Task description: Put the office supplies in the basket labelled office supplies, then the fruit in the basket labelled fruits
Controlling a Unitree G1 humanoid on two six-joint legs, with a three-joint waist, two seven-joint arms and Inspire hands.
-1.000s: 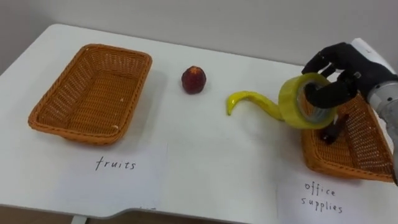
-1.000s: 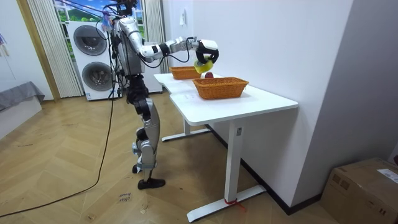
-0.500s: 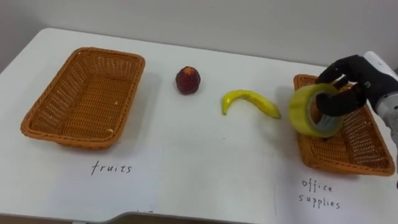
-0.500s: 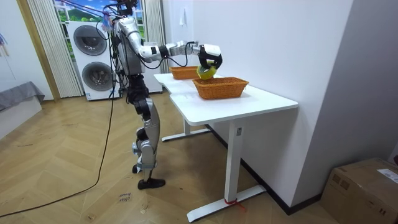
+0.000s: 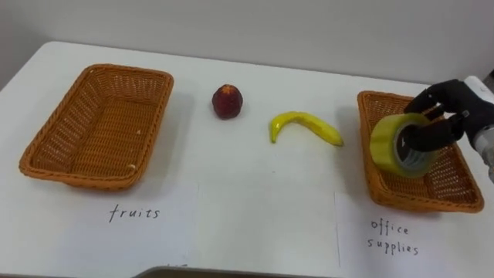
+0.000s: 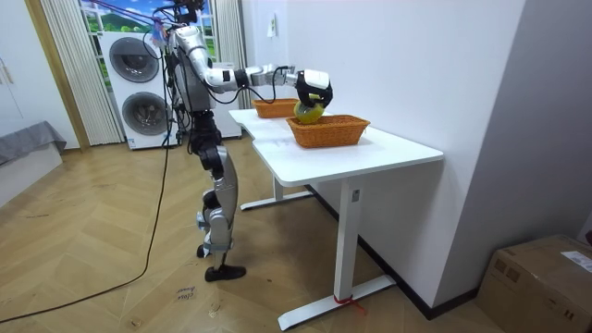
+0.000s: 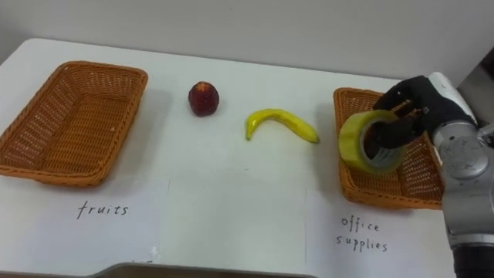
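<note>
Right, the right hand (image 5: 446, 114) comes in from the right edge, its fingers curled over the rim of a yellow tape roll (image 5: 400, 147) and clamped on it. The roll stands on edge with its hole facing the camera, over the left half of the right basket (image 5: 455, 199). I can't tell whether the roll touches the basket floor or hangs just above it.

The right basket is brown wicker and sits at the right end of the white table (image 5: 255, 201), with a paper sheet (image 5: 397, 239) bearing handwriting on the table in front of it. The left basket (image 5: 46, 158), the same wicker, sits at the left end with nothing in it, and has its own handwritten paper sheet (image 5: 147, 220) in front.

Between the baskets there are two fruits on bare table. A dark red apple (image 5: 228, 101) lies nearer the left basket. A banana (image 5: 305, 126) lies nearer the right basket, its right tip just beside the basket's left wall but apart from it. The apple and the banana are apart.

In the room view the robot stands upright at the table's long side, on the room view's left. Its right arm is stretched out over the near basket (image 6: 338, 131), with the hand (image 6: 315, 85) and the tape roll (image 6: 305, 112) above that basket's rim. Two stacked washing machines (image 6: 139, 88) stand behind the robot.
</note>
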